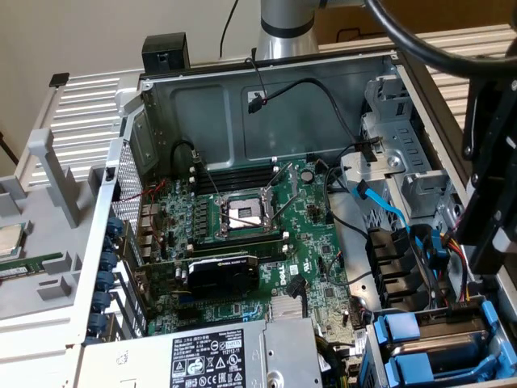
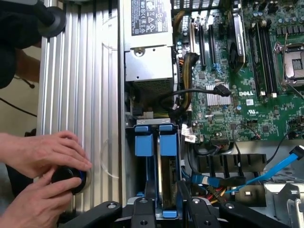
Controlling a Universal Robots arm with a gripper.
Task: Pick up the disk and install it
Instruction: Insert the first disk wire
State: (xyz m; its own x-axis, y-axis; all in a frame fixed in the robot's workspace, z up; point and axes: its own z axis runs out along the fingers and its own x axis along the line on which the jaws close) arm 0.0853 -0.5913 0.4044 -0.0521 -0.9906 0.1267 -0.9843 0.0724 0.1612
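The disk (image 2: 165,175) stands on edge in the drive cage, silver metal in a bright blue carrier with a blue tab at its end. My gripper (image 2: 167,192) reaches down over it, one black finger on each side of the carrier, not yet shut on it. Right beside the disk, a second blue carrier (image 2: 144,144) sits in the neighbouring slot. In the exterior view the black arm (image 1: 489,202) hangs over the drive cage (image 1: 428,347) at the case's right, where two blue carriers show.
A person's hands (image 2: 42,156) rest on a black knob (image 2: 69,176) on the ribbed aluminium surface beside the case. The power supply (image 2: 147,57), black and blue cables (image 2: 266,173) and the motherboard (image 2: 247,85) surround the cage closely.
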